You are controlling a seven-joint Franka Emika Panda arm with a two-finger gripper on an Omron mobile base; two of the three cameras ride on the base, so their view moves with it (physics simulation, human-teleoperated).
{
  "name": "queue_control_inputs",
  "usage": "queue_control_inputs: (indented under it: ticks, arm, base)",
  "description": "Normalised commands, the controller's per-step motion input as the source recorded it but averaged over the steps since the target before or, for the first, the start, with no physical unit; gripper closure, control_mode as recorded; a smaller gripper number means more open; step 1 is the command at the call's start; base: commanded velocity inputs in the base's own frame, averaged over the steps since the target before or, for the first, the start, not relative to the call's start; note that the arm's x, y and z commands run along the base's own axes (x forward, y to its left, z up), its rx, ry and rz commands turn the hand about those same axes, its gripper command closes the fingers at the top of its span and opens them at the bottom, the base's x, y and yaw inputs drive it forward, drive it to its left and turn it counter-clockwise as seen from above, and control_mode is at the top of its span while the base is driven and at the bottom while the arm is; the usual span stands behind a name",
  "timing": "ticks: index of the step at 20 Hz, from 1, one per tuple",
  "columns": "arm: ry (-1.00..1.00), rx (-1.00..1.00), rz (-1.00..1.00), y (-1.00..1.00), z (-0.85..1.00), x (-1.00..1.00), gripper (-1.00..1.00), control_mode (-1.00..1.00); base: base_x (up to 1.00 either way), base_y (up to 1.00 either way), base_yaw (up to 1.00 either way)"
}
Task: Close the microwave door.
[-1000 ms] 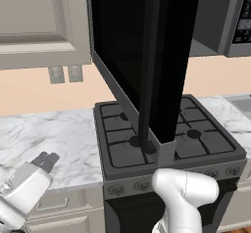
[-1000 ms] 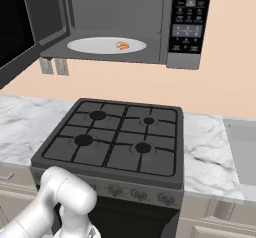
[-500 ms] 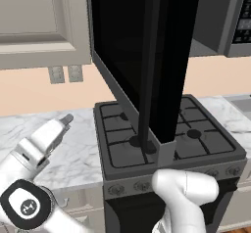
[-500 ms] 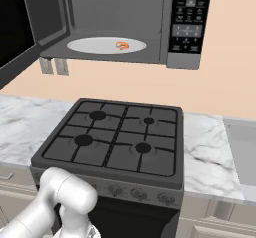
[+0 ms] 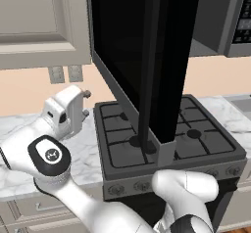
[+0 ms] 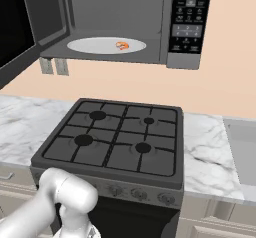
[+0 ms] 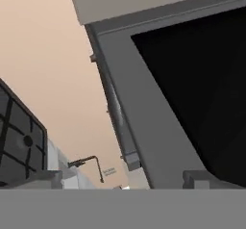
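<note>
The task is barely begun. The microwave door (image 5: pixel 147 56) stands swung wide open, jutting out from the microwave (image 6: pixel 120 22) toward the base and hanging over the stove (image 6: pixel 117 142). In the left base view it occupies the upper centre, from about 11 to 1 o'clock, with its long black bar handle (image 5: pixel 149 80) running down its edge. The cavity is fully exposed in the right base view, so all of the closing swing is left to do.

The end effector (image 5: pixel 84 102) sits at about 9 o'clock in the left base view, to the left of the door and above the marble desk (image 5: pixel 29 144), apart from the door as far as I can judge. Its fingers are small and seen edge-on, so I cannot tell whether they stand apart or together. The hand view looks up at the door's grey frame (image 7: pixel 139 103) and black glass, which suggests the hand is aimed at the panel's outer face, ready to push.

Counts: one microwave, one door, one turntable plate (image 6: pixel 106 45) carrying one small orange item (image 6: pixel 121 45), one keypad strip (image 6: pixel 190 17), one stove with four burners, one wall outlet plate pair (image 5: pixel 65 74), one beige cabinet door (image 5: pixel 34 16).
</note>
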Motion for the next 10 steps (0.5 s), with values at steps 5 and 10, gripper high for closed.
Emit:
queue_control_inputs:
  ticks: [5,10]
  arm:
    - [0.29,-0.02,-0.09,-0.62,0.0,0.41,-1.0,-1.0]
    - [0.21,-0.01,0.0,-0.73,0.0,0.27,-1.0,-1.0]
  base:
    - [0.0,0.0,0.0]
    - [0.0,0.0,0.0]
